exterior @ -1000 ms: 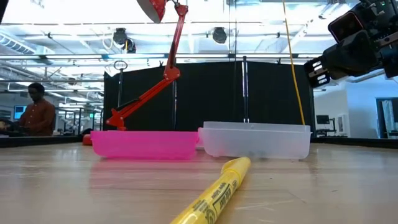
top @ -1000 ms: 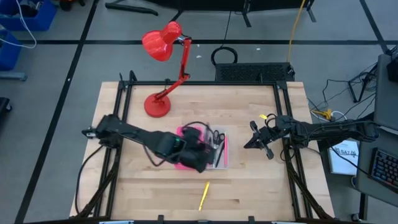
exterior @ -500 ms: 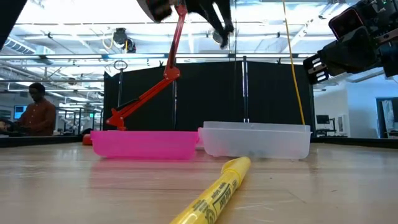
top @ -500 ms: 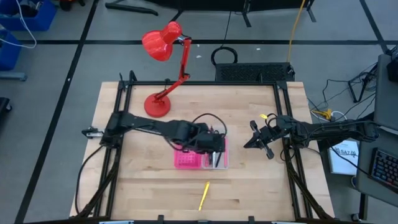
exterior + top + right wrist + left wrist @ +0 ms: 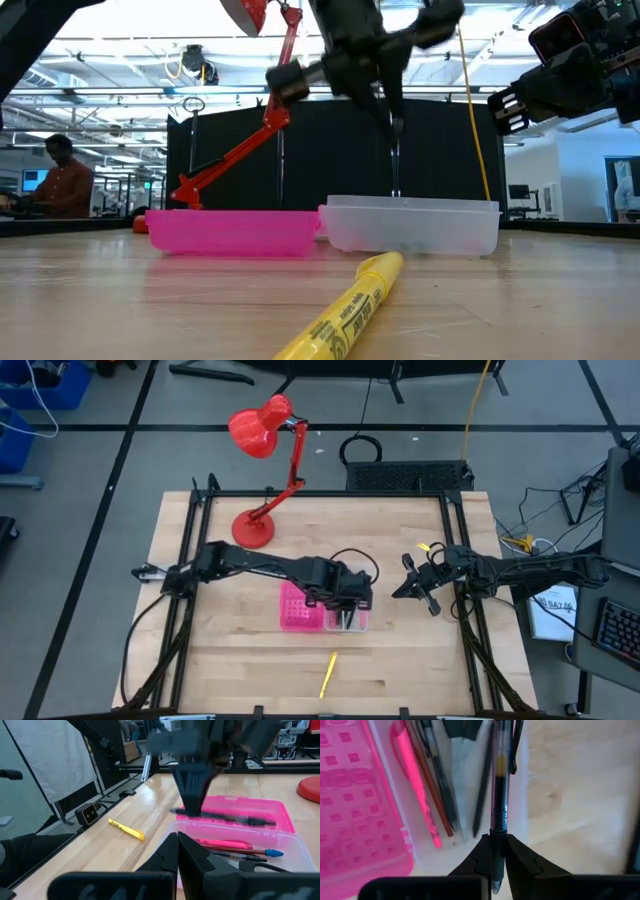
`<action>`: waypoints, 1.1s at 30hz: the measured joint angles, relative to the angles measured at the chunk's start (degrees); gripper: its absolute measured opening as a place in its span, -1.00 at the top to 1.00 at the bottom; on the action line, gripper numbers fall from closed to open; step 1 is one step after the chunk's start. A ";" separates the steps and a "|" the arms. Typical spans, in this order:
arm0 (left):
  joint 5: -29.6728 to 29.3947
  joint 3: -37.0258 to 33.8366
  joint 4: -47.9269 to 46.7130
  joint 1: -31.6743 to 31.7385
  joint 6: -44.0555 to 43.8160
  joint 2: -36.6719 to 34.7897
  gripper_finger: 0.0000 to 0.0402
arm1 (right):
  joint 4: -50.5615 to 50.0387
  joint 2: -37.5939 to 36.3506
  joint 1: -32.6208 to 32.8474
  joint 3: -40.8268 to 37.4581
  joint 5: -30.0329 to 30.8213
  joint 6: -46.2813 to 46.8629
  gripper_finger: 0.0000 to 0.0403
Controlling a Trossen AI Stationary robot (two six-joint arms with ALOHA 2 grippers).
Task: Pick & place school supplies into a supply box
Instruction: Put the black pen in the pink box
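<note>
Wooden table (image 5: 240,660), left pincer (image 5: 497,851) gripping seemingly horizontal pen (image 5: 499,780)

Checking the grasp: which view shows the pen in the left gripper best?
Left wrist view: the pen runs lengthwise, pinched in the left gripper above the clear tray. The right wrist view shows it side-on and blurred. The low view shows only a thin dark sliver; in the high view the arm hides it.
</note>
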 joint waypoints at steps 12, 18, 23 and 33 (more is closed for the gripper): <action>1.36 0.00 -0.37 1.98 1.73 4.87 0.83 | -0.40 0.00 0.00 0.00 0.00 0.00 1.00; 2.58 -0.02 -0.20 2.80 2.85 7.16 0.83 | -0.43 0.00 0.00 0.02 0.00 0.00 1.00; 2.77 -0.02 0.32 2.90 2.91 8.26 0.83 | -0.43 -0.02 -0.01 0.02 0.00 0.00 1.00; 3.87 -3.56 2.98 3.04 1.84 8.45 0.83 | -0.45 -0.02 -0.01 0.04 0.00 0.20 1.00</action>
